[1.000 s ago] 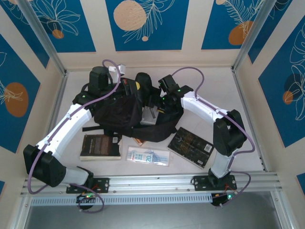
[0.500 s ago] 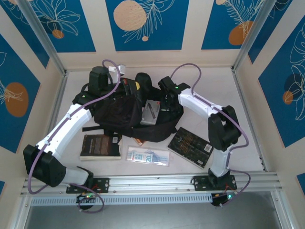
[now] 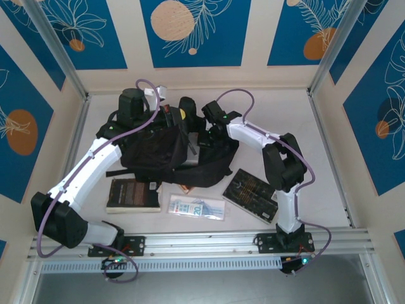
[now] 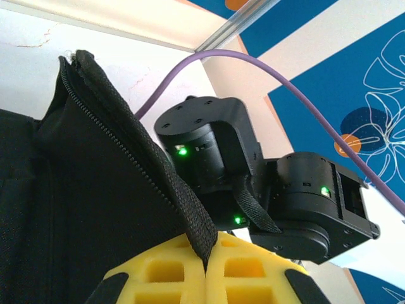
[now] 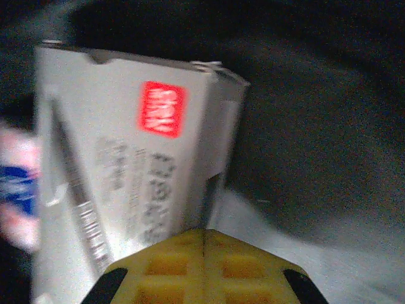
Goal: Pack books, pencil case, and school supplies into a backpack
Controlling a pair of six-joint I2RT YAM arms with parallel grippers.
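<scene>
Packing step, mid-load. Left gripper is clenched on the zip edge of the backpack, lifting the flap so the mouth stands open. Right gripper is down inside the opening, fingers pressed together with no gap between them. A pale flat item with a red label, book-like but blurred, lies just ahead of the tips against the dark lining; whether it is merely touched or has a thin edge nipped, cannot tell. Reads as nudging it deeper into the bag. On the table, on the near side of the bag and all unpacked: brown-black book left, pencil case middle, black gold-patterned book right. Next move likely calls for seating the pale item, drawing the right arm out clear of the flap, then fetching one from the near row while the left holds the mouth open.
</scene>
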